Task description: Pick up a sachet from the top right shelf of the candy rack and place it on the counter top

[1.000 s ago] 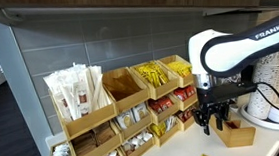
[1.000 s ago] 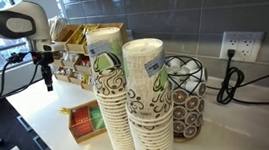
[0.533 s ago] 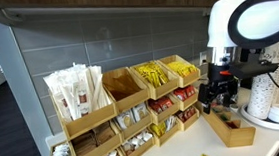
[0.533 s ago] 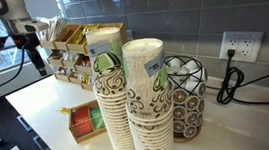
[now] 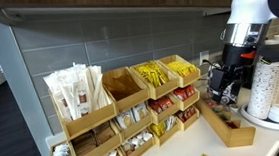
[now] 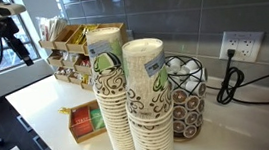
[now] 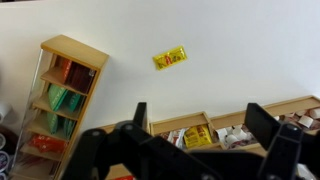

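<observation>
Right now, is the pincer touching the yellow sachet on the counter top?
Apart. The wrist view shows the sachet lying flat on the counter top, with bare counter between it and the open pincer.

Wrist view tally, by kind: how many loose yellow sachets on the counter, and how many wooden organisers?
yellow sachet: 1
small wooden tray: 1
candy rack: 1
Total: 3
</observation>
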`<move>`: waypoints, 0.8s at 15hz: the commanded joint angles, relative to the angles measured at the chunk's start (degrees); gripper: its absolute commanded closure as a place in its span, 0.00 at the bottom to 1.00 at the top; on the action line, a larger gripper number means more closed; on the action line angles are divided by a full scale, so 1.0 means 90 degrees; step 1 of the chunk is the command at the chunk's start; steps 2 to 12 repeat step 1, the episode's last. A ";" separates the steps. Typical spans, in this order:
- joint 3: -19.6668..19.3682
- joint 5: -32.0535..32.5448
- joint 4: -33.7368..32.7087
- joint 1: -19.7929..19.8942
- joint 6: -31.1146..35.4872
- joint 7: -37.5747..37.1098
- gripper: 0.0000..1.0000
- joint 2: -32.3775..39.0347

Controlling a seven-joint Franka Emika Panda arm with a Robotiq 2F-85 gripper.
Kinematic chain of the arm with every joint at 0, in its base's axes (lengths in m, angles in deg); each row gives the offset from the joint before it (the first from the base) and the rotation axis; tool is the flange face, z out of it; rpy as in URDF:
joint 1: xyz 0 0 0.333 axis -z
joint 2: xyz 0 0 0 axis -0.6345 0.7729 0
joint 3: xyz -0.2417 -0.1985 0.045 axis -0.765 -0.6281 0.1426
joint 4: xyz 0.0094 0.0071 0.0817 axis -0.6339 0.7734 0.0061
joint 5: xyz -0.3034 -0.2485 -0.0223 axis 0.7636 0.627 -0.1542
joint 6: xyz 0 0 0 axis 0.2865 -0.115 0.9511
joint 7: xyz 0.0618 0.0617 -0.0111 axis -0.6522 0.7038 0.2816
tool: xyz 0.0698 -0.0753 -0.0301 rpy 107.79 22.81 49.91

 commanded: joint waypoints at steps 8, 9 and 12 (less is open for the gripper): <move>0.0034 -0.0034 -0.0011 0.0044 -0.0036 0.0042 0.00 -0.0056; 0.0034 -0.0034 -0.0011 0.0044 -0.0036 0.0042 0.00 -0.0056; 0.0034 -0.0034 -0.0011 0.0044 -0.0036 0.0042 0.00 -0.0056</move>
